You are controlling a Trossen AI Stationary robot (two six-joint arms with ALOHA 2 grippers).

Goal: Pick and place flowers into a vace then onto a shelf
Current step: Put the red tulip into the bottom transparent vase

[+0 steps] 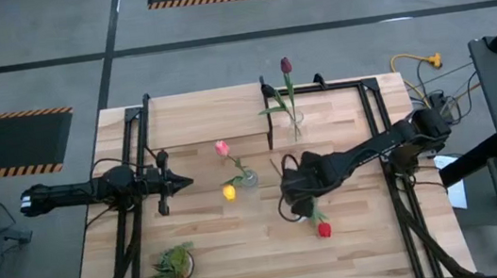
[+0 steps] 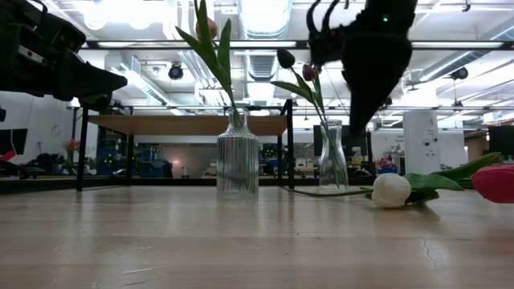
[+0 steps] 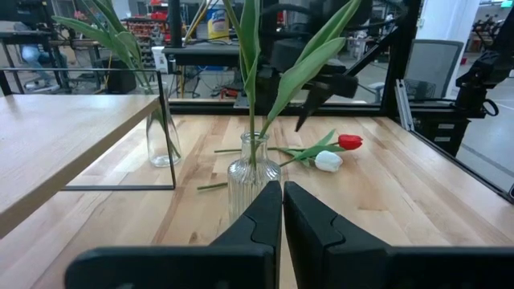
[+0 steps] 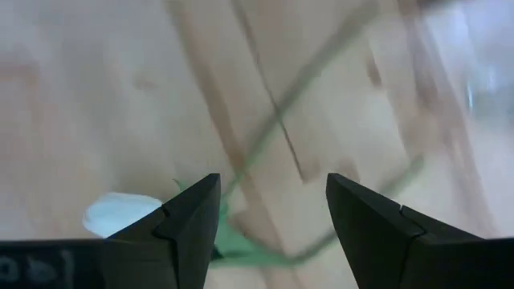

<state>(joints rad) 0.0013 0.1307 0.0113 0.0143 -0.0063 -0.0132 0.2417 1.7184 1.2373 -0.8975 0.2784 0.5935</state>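
Pale planked wood tabletop point(image 1: 242, 244): right gripper point(image 4: 273, 210) partly open, holding nothing, w/ soft white tulip point(image 4: 120, 213) & thin green stems below it. Ribbed glass vase point(image 3: 253, 178) just ahead of clenched left gripper point(image 3: 283, 210).

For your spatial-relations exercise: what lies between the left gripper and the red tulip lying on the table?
In the left wrist view, the ribbed glass vase holding tulip stems stands between the left gripper and the red tulip.
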